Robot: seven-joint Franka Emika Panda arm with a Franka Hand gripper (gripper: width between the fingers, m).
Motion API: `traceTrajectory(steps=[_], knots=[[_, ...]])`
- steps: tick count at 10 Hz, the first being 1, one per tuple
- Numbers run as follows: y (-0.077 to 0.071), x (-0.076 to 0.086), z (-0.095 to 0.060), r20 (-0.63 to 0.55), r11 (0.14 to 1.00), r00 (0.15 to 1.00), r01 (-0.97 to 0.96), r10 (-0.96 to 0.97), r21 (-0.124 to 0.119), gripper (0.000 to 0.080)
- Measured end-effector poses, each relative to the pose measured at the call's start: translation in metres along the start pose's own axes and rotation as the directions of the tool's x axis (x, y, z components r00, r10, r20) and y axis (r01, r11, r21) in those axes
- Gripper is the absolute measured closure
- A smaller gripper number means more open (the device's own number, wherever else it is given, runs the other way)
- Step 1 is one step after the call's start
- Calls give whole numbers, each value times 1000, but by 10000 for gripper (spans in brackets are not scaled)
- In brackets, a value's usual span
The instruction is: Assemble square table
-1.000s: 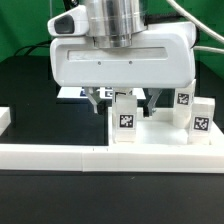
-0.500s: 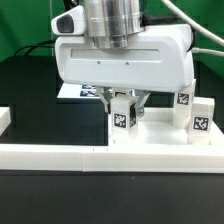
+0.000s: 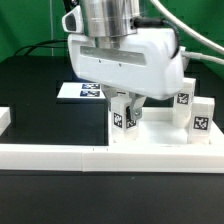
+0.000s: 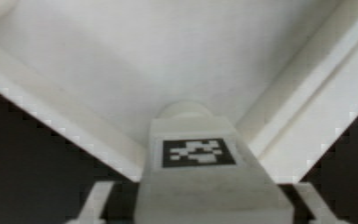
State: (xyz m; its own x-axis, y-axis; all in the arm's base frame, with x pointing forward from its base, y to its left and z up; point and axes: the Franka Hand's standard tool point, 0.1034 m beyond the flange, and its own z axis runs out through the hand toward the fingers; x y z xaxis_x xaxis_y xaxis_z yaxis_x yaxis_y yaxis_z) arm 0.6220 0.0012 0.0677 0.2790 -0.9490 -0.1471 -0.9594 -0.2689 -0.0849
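We saw the gripper (image 3: 122, 103) at the centre of the exterior frame, its fingers closed against the sides of a leg block (image 3: 123, 120) that stood on the square tray (image 3: 150, 140) at lower right. Two more leg blocks (image 3: 183, 103) (image 3: 201, 119) stood at the right edge. In the wrist view, the tagged block (image 4: 201, 160) sat between the fingers (image 4: 98, 200), low in the frame.

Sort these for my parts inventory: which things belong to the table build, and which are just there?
Job:
white plastic square tray-like top
small white tagged leg block in the pincer
two more white tagged leg blocks

Just there:
flat white marker board
long low white border wall
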Motion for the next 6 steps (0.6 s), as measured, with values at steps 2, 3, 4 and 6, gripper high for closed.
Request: traceTrajectory(steps=[2, 3, 4, 6], knots=[[-1, 0, 1, 69, 946, 944, -324, 321, 25, 509], [-1, -1, 2, 69, 936, 935, -351, 349, 23, 509], [-2, -1, 2, 69, 913, 912, -407, 405, 20, 509], [-2, -1, 2, 69, 909, 908, -416, 414, 20, 509]])
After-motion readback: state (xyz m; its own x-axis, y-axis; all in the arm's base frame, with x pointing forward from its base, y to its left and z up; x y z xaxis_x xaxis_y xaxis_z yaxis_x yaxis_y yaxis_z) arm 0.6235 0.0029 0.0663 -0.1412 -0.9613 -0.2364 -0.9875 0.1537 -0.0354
